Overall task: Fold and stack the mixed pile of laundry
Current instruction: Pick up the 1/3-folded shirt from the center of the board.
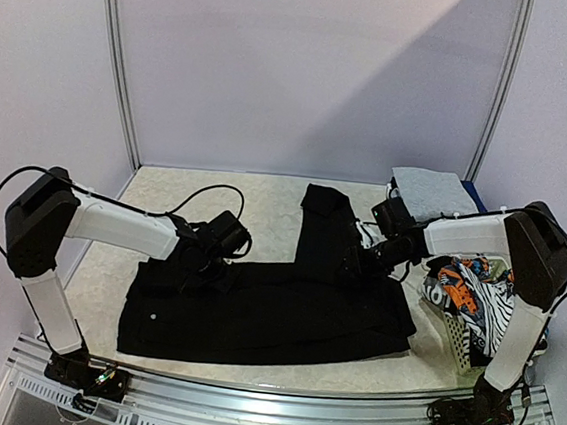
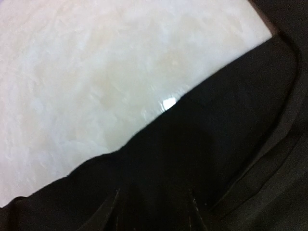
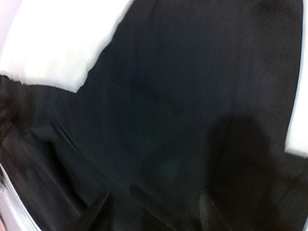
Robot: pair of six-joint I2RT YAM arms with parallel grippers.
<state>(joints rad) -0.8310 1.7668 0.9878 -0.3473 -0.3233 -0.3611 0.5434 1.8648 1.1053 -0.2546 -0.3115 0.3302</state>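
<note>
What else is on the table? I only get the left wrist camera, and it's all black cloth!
Observer: That cloth is a pair of black trousers, spread nearly across the table.
Operator: Any other clothes?
Observer: A grey shirt lies in the far right corner.
Operator: Where's the other arm?
Observer: The right gripper is on the black trousers too, near their middle.

A cream, marbled tabletop [image 1: 265,196] sits inside pale lavender walls [image 1: 308,64]. A slim metal pole [image 1: 118,56] rises at the back left. A white lattice basket [image 1: 458,342] stands near the front right corner, just behind the aluminium rail [image 1: 275,401].
</note>
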